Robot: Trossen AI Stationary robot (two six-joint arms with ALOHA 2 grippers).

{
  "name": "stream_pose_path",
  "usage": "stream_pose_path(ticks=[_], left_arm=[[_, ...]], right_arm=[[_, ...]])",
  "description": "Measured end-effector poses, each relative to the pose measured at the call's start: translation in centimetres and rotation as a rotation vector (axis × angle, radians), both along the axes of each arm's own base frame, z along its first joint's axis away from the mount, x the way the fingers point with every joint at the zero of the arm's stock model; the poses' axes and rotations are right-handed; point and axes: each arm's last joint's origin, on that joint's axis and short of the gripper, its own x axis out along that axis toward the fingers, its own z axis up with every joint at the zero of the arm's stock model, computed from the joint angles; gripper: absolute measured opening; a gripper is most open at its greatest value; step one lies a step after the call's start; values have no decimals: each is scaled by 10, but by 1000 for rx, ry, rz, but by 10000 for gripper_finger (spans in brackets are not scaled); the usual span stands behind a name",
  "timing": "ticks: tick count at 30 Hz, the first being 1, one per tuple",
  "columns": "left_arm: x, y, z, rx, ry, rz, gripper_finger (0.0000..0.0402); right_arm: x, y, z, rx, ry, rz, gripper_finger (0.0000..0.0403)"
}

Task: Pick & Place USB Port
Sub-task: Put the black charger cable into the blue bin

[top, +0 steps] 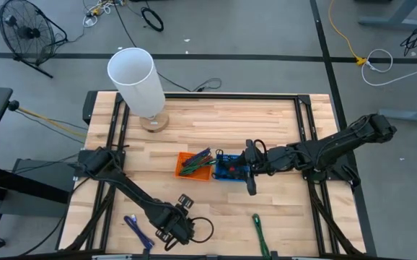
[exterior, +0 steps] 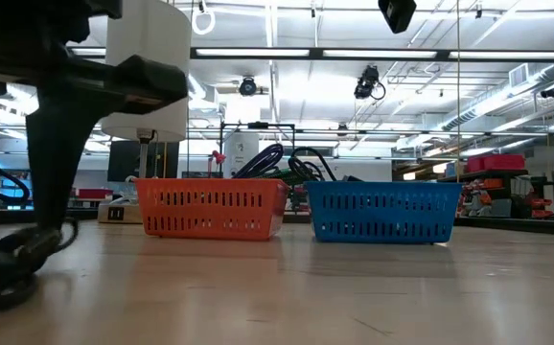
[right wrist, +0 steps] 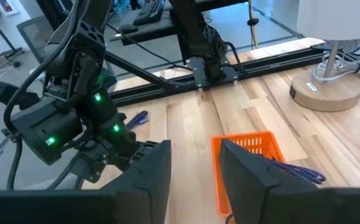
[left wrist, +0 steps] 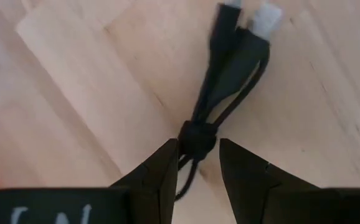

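I am seeing my left tool point(left wrist: 195, 163) held open just over the bundled black USB cable point(left wrist: 230, 62) at the table's point(top: 281, 130) near edge. My right tool point(right wrist: 195, 163) is hovering above the blue basket point(top: 229, 170), its fingers parted and holding nothing.
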Motion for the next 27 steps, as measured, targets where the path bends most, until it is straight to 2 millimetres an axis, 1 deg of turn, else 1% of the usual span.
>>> stream_pose_path(ticks=[8,12,16,21,27], left_arm=[[2,1,-1,-2,-5,5,124],[0,4,-8,-14,6,23,120],[-1,10,-13,-38,19,105,94],[4,16,-13,-63,2,199,22],[13,19,-12,-97,-79,290,21]], right_arm=[[0,0,0,0,1,0,136],[0,0,0,0,3,0,136],[0,0,0,0,4,0,136],[0,0,0,0,4,-1,136],[0,0,0,-14,4,3,136]])
